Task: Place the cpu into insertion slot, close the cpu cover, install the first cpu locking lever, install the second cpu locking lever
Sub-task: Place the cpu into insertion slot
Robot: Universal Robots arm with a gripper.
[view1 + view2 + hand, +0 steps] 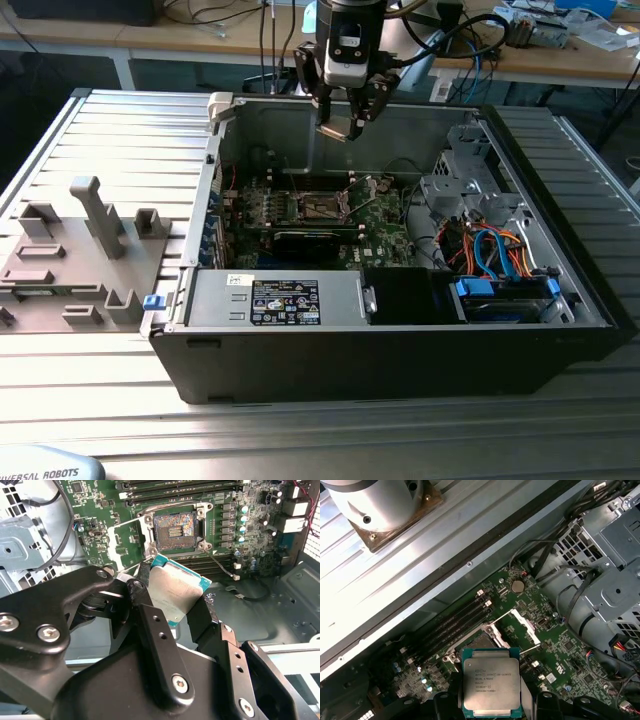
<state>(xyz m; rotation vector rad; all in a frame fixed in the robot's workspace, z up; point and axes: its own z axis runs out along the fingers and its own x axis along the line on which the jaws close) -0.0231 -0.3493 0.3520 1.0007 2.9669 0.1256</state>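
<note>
My gripper (343, 127) hangs above the open computer case, shut on the cpu (335, 131) by two opposite edges. In both wrist views the cpu (176, 592) (491, 680) is a flat square chip with a silver-grey top and a teal rim, held a little tilted between black fingers (150, 615). Below it on the green board lies the insertion slot (175, 526) (479, 643) (320, 207), bare, its contact field exposed. The cpu cover (525, 626) (125, 537), a thin silvery frame, stands swung open beside the slot. A thin metal lever (220, 563) sticks out at the slot's corner.
Memory slots (452, 622) run along one side of the slot. A grey drive cage with black cables (600, 587) and blue and orange cables (495, 250) fill the exterior view's right of the case. The case wall (300, 120) rises behind the gripper. Grey fixtures (95, 220) sit outside, left.
</note>
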